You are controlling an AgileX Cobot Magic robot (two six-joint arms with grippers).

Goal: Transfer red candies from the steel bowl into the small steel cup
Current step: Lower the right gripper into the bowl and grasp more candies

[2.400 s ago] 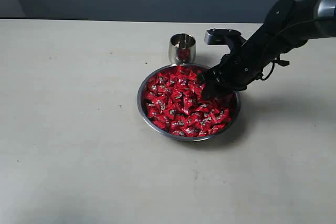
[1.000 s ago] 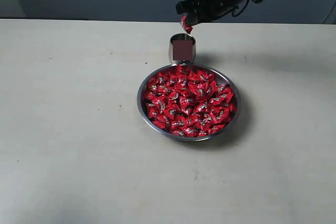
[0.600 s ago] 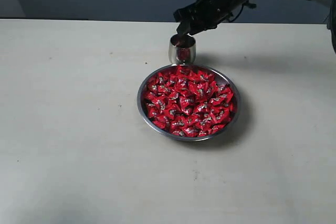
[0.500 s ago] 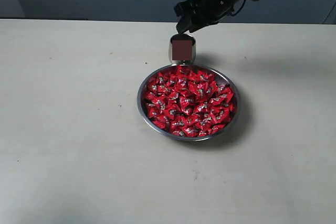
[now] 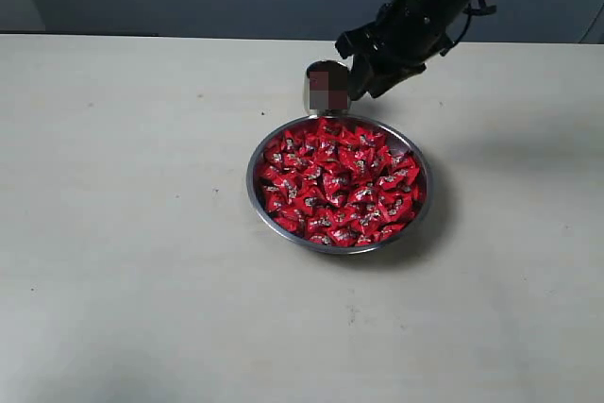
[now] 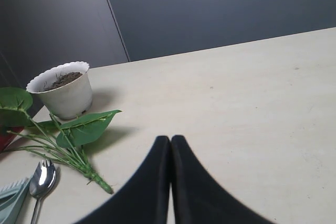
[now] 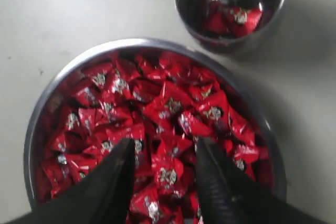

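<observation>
The steel bowl (image 5: pixel 257 197) sits mid-table, heaped with red candies (image 5: pixel 338 184). Just behind it stands the small steel cup (image 5: pixel 327 87); the right wrist view shows the cup (image 7: pixel 231 3) with a few red candies (image 7: pixel 233 17) inside. My right gripper (image 5: pixel 363 77) hangs open just right of the cup, above the bowl's far rim. In its wrist view the right gripper (image 7: pixel 165 148) hovers over the bowl's candies (image 7: pixel 168 108) with nothing between its fingers. My left gripper (image 6: pixel 170 139) is shut and empty, above bare table far from the bowl.
In the left wrist view a white flowerpot (image 6: pixel 62 88), a leafy green stem (image 6: pixel 79 135) and a spoon (image 6: pixel 41 179) lie on the table near the left gripper. A dark wall backs the table.
The right gripper carried a red candy above the cup, let it go into the cup, then moved right and down toward the bowl's far rim, open.
</observation>
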